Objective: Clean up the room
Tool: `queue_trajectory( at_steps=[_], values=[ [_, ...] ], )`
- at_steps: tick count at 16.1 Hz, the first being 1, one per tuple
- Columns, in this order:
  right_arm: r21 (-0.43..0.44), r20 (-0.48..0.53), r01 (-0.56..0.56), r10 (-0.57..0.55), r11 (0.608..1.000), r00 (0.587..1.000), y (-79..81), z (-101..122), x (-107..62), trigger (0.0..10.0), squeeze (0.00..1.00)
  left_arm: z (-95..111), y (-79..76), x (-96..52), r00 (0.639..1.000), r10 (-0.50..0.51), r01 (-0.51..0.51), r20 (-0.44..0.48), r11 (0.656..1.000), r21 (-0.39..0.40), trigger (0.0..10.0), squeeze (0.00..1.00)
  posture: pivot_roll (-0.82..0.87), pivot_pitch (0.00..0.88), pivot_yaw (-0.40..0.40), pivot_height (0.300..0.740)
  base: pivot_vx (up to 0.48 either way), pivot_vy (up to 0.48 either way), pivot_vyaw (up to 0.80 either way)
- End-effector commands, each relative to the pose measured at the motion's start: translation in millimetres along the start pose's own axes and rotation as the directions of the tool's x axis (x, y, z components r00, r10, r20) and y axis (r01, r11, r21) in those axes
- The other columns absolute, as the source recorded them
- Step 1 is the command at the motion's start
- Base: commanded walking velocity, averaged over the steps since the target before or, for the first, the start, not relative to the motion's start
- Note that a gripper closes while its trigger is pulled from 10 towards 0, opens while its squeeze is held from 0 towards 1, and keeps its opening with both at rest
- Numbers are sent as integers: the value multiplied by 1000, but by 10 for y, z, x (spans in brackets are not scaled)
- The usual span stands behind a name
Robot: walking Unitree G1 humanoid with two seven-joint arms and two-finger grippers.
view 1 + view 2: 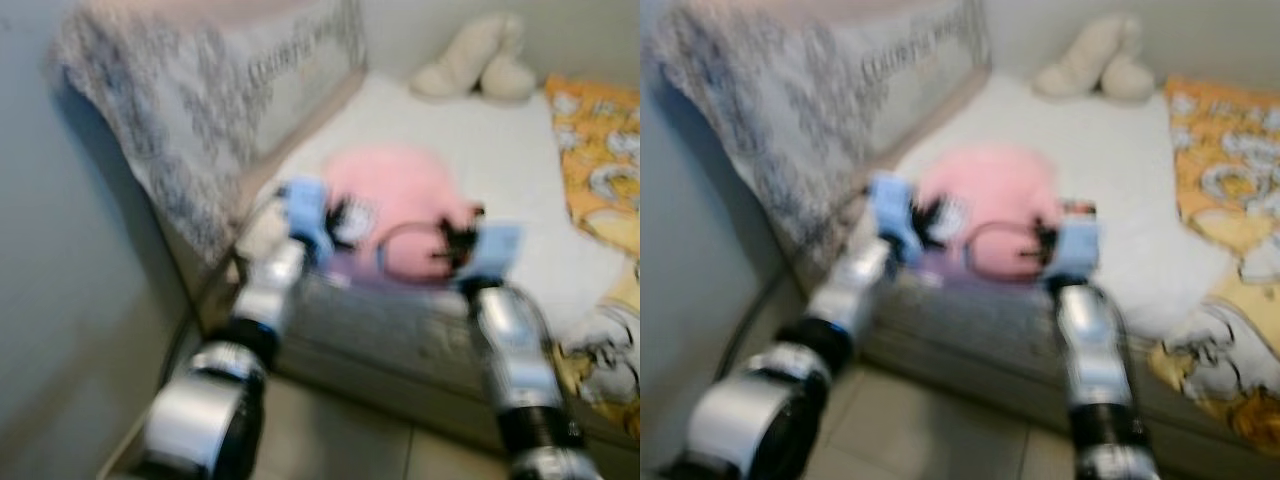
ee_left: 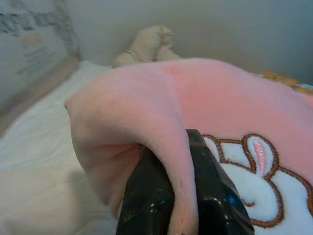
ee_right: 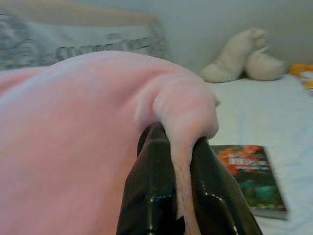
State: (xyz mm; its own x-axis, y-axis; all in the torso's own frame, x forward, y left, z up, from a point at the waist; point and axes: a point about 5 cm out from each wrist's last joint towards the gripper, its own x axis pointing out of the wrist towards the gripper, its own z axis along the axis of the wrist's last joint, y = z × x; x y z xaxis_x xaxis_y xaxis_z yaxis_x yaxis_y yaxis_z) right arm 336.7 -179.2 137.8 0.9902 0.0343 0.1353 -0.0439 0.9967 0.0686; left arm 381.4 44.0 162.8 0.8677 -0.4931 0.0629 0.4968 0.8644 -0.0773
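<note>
Both-handed, the left gripper (image 2: 183,196) and right gripper (image 3: 182,191) each pinch a fold of the pink cushion (image 1: 400,215), which lies on the white bed (image 1: 500,150). Beside the cushion lies a book (image 3: 249,178); beyond it, a cream plush toy (image 1: 478,60).

The white sheet of the bed (image 1: 480,150) lies open beyond the soft pink plush cushion (image 1: 400,215), up to the cream stuffed toy (image 1: 478,60) at the wall. A grey patterned pillow (image 1: 200,100) hems in the left side, and an orange printed quilt (image 1: 600,160) the right. A dark-covered book (image 3: 252,178) lies flat just beside the cushion's right fold.
</note>
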Motion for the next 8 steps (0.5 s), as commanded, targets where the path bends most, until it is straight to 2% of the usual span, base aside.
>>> queue_trajectory(
  at_steps=[1,8],
  values=[
    [6,25,-23,23,1000,999,73,53,27,10000,0,91,102,-1,999,24,-25,27,999,29,10000,0,21,0,44,732,446,0,0],
    [0,11,-28,28,1000,1000,63,25,12,10000,0,97,118,6,999,35,-36,25,999,20,10000,0,11,0,46,732,441,0,0]
  ],
)
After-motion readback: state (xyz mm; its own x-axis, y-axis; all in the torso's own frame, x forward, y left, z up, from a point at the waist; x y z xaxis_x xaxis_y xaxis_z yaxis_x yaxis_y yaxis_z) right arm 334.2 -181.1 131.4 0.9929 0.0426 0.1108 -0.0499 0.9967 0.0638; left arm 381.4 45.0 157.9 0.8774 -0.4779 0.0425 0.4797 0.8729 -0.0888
